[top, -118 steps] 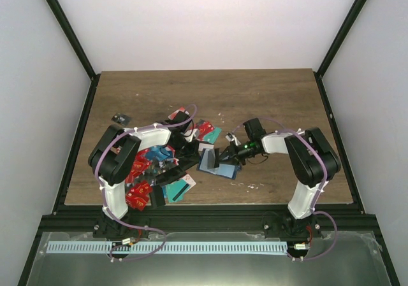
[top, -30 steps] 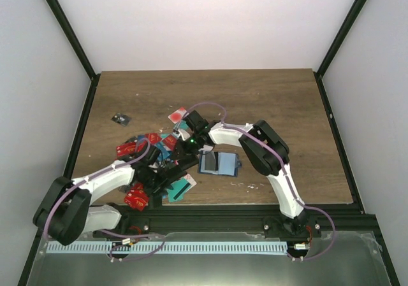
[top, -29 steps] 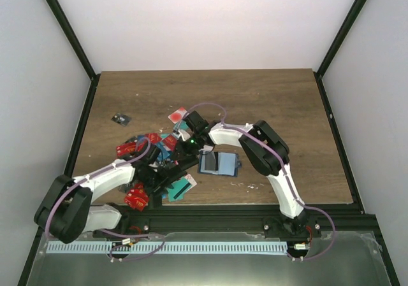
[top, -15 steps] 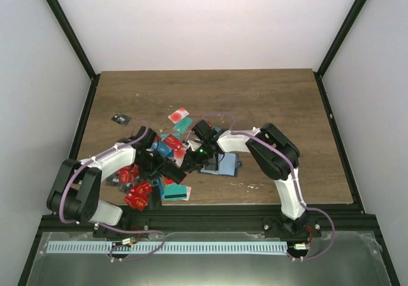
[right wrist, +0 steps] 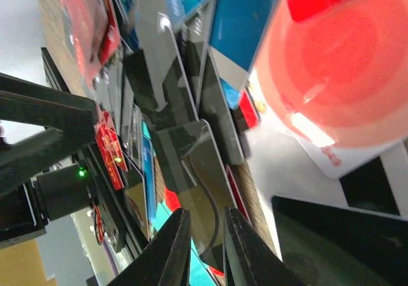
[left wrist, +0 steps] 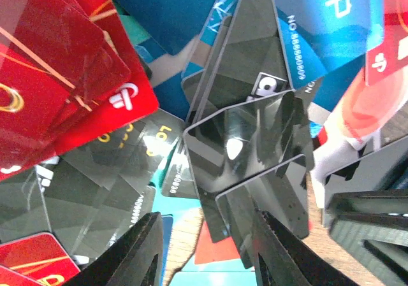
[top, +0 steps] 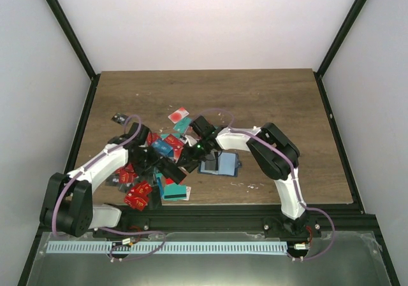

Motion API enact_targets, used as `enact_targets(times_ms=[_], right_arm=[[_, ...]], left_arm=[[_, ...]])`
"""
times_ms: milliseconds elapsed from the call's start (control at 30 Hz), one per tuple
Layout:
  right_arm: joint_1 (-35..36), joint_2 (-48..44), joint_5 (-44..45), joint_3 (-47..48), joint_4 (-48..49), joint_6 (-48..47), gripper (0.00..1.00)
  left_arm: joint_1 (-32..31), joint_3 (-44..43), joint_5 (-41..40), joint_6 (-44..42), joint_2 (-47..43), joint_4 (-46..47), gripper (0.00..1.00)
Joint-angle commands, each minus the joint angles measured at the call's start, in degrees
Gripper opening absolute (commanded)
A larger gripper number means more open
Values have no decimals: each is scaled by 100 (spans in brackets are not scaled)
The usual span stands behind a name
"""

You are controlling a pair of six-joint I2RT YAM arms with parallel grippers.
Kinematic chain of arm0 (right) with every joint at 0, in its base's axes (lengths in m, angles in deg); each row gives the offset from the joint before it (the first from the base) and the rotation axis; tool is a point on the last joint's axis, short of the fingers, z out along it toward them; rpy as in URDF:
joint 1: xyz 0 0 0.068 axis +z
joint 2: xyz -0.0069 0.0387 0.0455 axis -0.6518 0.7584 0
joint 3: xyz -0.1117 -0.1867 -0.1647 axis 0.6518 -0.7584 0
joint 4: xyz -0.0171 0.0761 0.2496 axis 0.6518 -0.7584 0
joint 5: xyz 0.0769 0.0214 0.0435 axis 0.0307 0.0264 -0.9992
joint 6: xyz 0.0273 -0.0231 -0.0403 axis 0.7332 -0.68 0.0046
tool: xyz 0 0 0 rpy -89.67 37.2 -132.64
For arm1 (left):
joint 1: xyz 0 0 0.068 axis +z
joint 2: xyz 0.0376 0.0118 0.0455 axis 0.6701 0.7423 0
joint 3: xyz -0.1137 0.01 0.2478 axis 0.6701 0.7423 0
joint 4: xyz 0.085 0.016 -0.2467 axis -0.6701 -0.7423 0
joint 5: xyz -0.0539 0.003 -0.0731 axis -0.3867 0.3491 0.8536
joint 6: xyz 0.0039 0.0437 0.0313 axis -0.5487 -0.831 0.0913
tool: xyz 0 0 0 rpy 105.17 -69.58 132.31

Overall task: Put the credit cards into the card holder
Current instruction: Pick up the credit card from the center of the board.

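The credit cards (top: 167,147) lie in a loose heap left of centre: red, teal, blue and black. The dark blue card holder (top: 220,164) lies flat just right of the heap. My left gripper (top: 167,166) hangs low over the heap, and my right gripper (top: 186,158) comes in from the holder's side, the two almost touching. In the left wrist view the left gripper (left wrist: 207,254) is open above overlapping black cards (left wrist: 245,139). In the right wrist view the right gripper (right wrist: 205,248) stands narrowly open over a glossy black card (right wrist: 204,171), with nothing clamped.
A pink-and-white card (top: 180,115) lies alone behind the heap. A small black item (top: 118,118) sits far left. Red cards (top: 137,193) and a teal card (top: 177,192) lie near the front edge. Black frame rails border the table.
The left arm has shifted left and risen a little over the heap and its jaws have widened. The right gripper has slid left over the cards.
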Motion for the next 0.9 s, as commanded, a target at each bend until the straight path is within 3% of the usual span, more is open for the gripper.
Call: enact_targets(times_ms=[0,300,867], right_arm=[[17,28,107,360,-1,-18,17],[12,377,-102,712,246,-66,17],[12,1238,-298,975,390,-113,17]], left_arm=[[115,194,-30,-401,-72,404,42],[359,762,287,-592,1,1493,41],[442,1241,326,-605,238,2376,21]])
